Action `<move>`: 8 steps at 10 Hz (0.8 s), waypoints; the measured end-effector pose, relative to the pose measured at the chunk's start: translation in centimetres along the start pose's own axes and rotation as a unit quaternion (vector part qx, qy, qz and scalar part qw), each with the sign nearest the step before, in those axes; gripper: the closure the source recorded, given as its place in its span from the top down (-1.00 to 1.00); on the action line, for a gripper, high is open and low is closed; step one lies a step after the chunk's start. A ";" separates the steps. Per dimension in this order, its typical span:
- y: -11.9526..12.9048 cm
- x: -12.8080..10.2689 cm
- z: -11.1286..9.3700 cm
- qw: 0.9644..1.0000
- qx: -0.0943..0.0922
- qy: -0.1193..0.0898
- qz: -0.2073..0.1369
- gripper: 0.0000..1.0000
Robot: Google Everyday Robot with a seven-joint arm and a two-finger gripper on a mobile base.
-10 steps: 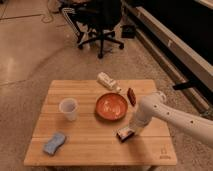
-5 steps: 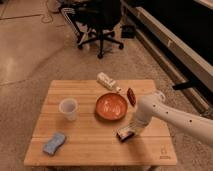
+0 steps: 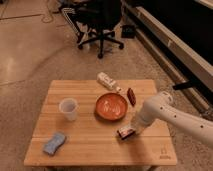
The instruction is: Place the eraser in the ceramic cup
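The claw is hanging low over the eraser on the table, well apart from the ceramic cup; its grip state I cannot tell.

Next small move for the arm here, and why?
Probably keep lifting the eraser: the gripper is down at it near the table's front right, while the ceramic cup stands far left, beyond the orange-red bowl.

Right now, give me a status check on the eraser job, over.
Gripper down at the eraser, table's front right. Ceramic cup upright at left, apart from it. Orange bowl sits between the two.
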 end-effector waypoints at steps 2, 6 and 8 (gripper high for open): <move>-1.2 -0.4 -2.9 1.000 0.018 0.000 -0.008 -1.00; -2.9 -0.9 -7.1 0.999 0.033 0.008 -0.026 -1.00; -3.7 -1.0 -8.6 0.999 0.034 0.007 -0.038 -1.00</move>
